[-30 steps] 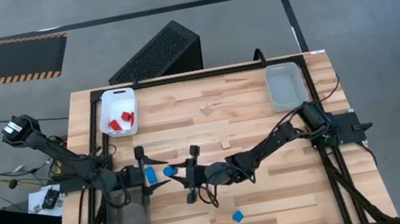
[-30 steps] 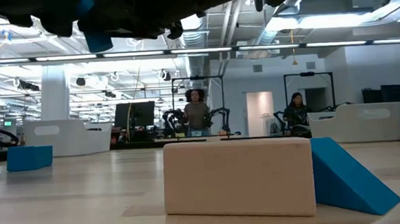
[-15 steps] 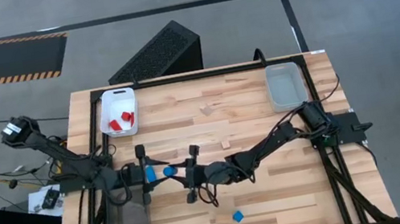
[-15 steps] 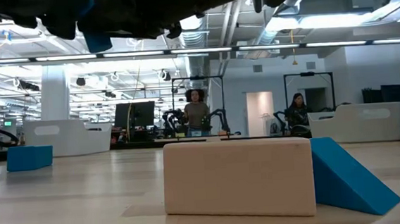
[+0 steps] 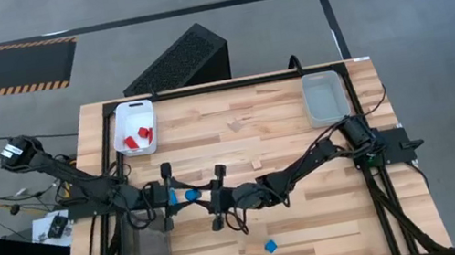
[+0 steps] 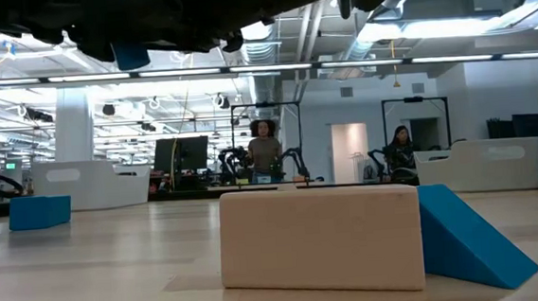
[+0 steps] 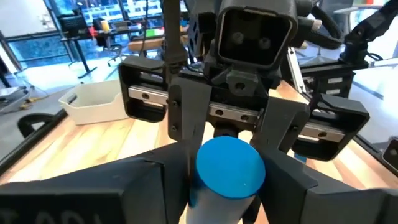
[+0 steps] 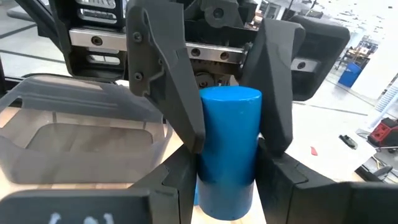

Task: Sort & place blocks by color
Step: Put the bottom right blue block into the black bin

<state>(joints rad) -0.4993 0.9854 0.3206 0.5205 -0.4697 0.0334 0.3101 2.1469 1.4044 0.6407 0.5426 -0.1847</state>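
Wooden slats make up the bench, which stands on a grey floor; the two hands meet face to face over its left half. The right hand has its fingers closed on a blue cylinder, held upright between them in the right wrist view. The left hand faces it from the other side with its fingers set on either flank of the same cylinder, touching or nearly touching it; whether they press on it cannot be told. From above, the cylinder shows as a small blue spot between the two hands.

Just under the left hand, at the bench's left edge, lies a grey tray. Farther off, at the far left corner, a white tray holds red blocks. A clear tray sits at the far right corner. Two plain wood blocks lie near the middle of the bench, well apart from one another, and a blue block lies near the front edge.

At bench height, a pale wood block stands close to the camera with a blue wedge touching its side, and a blue cube sits off to the side. Two people show in the room behind.
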